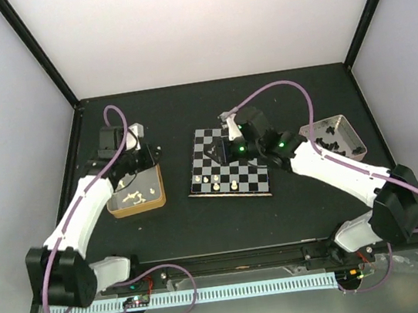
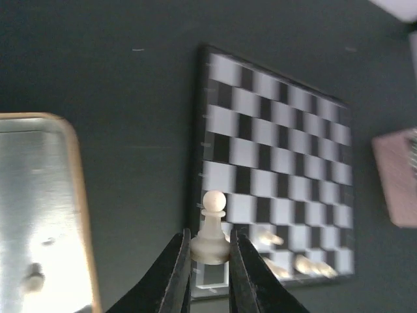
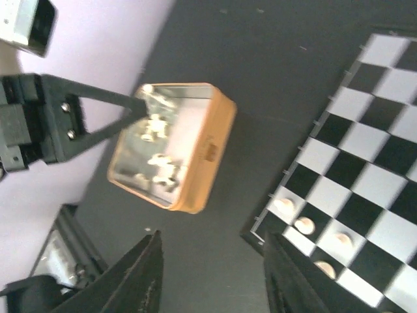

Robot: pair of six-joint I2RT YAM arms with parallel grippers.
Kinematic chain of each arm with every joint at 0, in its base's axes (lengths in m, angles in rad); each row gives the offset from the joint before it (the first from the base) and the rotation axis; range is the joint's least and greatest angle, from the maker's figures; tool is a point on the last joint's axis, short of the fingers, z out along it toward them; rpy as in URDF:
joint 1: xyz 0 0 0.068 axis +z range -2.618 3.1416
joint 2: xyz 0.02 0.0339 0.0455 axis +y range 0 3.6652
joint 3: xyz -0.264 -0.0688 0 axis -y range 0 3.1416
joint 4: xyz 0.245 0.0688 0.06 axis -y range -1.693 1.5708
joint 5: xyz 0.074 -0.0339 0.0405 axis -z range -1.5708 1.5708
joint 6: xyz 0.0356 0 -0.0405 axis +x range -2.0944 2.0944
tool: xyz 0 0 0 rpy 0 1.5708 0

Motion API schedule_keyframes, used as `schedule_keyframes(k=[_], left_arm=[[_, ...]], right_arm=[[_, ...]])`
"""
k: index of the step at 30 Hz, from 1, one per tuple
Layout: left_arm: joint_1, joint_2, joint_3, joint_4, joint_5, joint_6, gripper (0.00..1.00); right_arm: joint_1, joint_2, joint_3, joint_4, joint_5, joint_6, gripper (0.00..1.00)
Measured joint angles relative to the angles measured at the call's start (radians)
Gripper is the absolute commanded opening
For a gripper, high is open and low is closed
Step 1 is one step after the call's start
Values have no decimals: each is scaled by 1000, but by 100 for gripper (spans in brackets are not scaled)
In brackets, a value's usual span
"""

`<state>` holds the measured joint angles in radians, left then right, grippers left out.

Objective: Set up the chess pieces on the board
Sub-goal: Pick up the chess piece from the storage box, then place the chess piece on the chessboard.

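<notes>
My left gripper (image 2: 210, 238) is shut on the base of a cream-white pawn (image 2: 212, 225), held upright. In the top view the left gripper (image 1: 146, 164) hangs over the far right corner of the gold-sided tin (image 1: 159, 188). Past the pawn lies the board (image 2: 280, 130) with a few white pieces (image 2: 270, 238) standing in its near rows. My right gripper (image 3: 212, 238) stands open with nothing between its fingers, above the board. Several white pieces (image 3: 303, 226) stand along its near edge. From above, the right gripper (image 1: 225, 150) is over the board (image 1: 232, 180).
The gold-sided tin (image 3: 202, 163) holds several loose white pieces (image 3: 159, 166). A pinkish-silver tin (image 1: 342, 124) with several black pieces stands right of the board. Dark table lies between tin and board. Black frame posts rise at the back corners.
</notes>
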<state>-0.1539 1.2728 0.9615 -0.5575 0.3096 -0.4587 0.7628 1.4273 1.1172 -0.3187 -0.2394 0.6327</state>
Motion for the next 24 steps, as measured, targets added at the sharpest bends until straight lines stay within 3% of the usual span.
schedule_keyframes(k=[5,11,20,24], left_arm=[[-63,-134,-66,78,237,32,11],[-136,-194,-130,221,467,42,11],[-196,-222,-147,381,635,34,11],[-209,-222,-147,409,660,31,11]], right_arm=[[-54,-43,-18,113,-193,61,59],[-89,-54,-33,217,-371,138,60],[-87,-54,-33,282,-516,205,46],[-87,-49,-33,297,-551,226,35]])
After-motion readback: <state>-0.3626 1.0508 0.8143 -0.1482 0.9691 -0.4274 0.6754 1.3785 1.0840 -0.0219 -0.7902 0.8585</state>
